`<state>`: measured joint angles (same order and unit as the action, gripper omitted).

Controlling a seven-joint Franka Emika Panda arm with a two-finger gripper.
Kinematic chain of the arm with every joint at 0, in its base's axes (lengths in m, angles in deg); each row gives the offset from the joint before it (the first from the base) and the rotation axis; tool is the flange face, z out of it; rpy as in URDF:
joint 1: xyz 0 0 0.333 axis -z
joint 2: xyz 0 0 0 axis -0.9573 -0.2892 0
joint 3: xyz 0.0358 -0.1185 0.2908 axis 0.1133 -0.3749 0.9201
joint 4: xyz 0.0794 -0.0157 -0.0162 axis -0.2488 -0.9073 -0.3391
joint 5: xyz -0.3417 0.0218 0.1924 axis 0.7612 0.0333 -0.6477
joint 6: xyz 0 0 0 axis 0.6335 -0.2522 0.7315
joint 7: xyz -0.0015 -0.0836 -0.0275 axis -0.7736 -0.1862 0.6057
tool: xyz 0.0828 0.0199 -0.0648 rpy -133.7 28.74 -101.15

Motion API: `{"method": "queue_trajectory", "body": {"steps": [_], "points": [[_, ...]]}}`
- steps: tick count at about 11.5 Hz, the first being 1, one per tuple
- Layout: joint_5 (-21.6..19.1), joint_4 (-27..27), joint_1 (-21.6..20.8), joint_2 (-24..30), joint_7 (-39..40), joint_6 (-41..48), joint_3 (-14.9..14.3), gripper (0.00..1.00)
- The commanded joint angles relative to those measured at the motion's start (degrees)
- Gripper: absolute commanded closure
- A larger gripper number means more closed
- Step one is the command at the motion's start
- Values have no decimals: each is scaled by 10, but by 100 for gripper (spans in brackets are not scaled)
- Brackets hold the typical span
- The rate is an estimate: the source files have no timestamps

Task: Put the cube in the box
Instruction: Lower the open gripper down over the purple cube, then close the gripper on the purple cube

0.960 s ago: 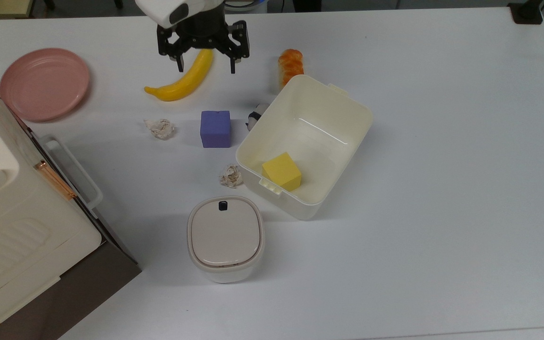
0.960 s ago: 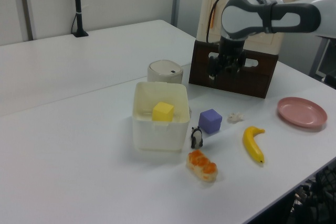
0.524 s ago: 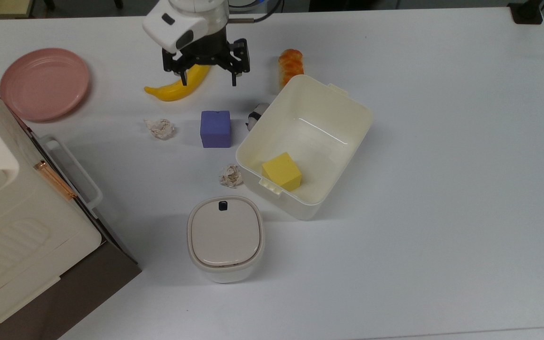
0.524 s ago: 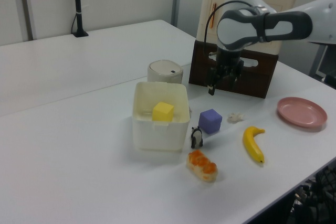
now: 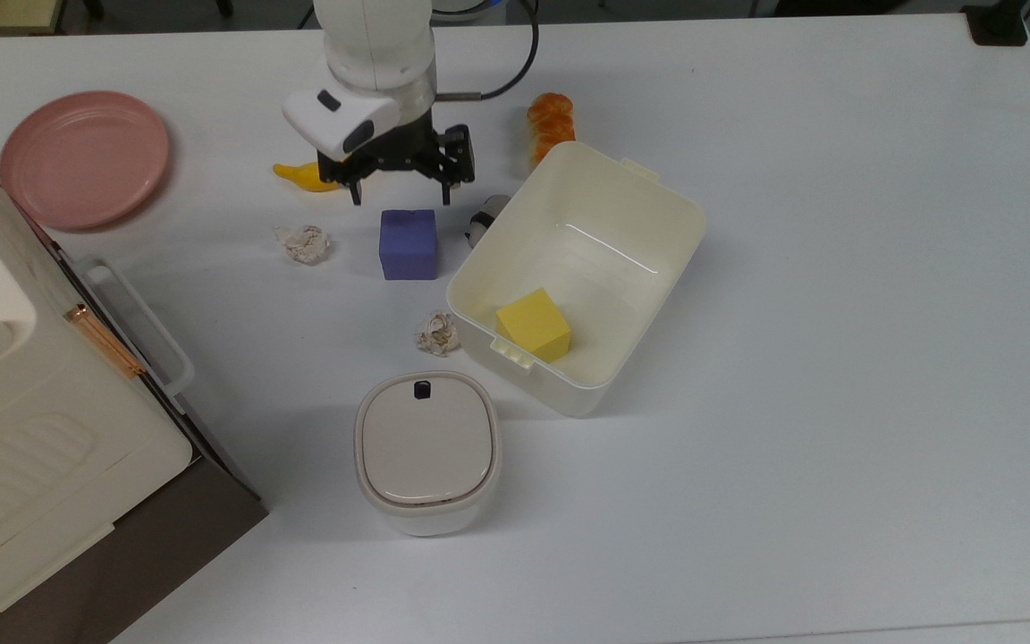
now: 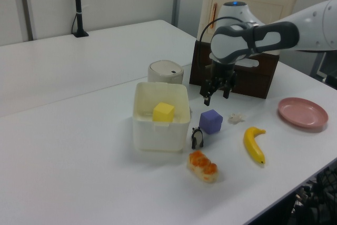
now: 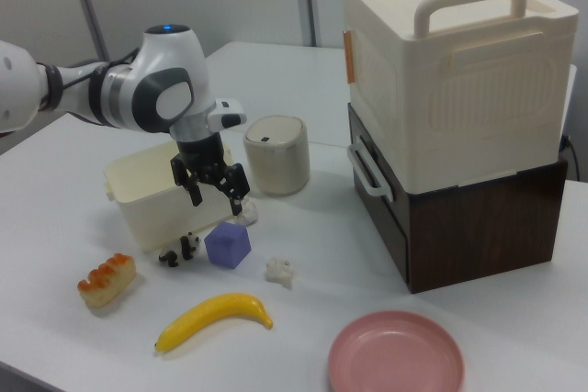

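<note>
The end effector (image 5: 400,195) covers most of the banana (image 5: 299,176); the box (image 5: 654,211) half hides a small panda figure (image 5: 482,220).

A white table (image 5: 837,268) carries all the things. On it lie the blue-purple cube (image 5: 408,244), the cream-white box (image 5: 649,259), a small lidded container (image 5: 426,452), a pink plate (image 5: 83,158), a banana (image 7: 214,318), a piece of bread (image 5: 550,122), a small panda figure (image 6: 197,137) and two crumpled paper balls (image 5: 303,242). A big cream appliance (image 7: 455,71) on a dark brown base (image 7: 478,218) stands at the top view's left edge.
</note>
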<state>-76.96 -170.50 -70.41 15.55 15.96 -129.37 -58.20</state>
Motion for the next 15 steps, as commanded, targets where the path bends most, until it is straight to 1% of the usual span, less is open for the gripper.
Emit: {"method": "queue_trajectory", "body": {"steps": [1, 4, 9, 10, 11, 12, 13, 15], "points": [[8, -18, 4, -17, 11, -48, 2, 0], [13, -28, 4, -29, 12, -67, 1, 0], [41, -24, 3, -65, 11, -67, 1, 0], [45, -24, 3, -71, 11, -67, 1, 3], [48, -23, 3, -70, 10, -67, 1, 34], [48, -23, 3, -70, 10, -67, 1, 61], [47, -22, 4, -70, 10, -67, 1, 73], [44, -11, 4, -69, 7, -67, 1, 73]]}}
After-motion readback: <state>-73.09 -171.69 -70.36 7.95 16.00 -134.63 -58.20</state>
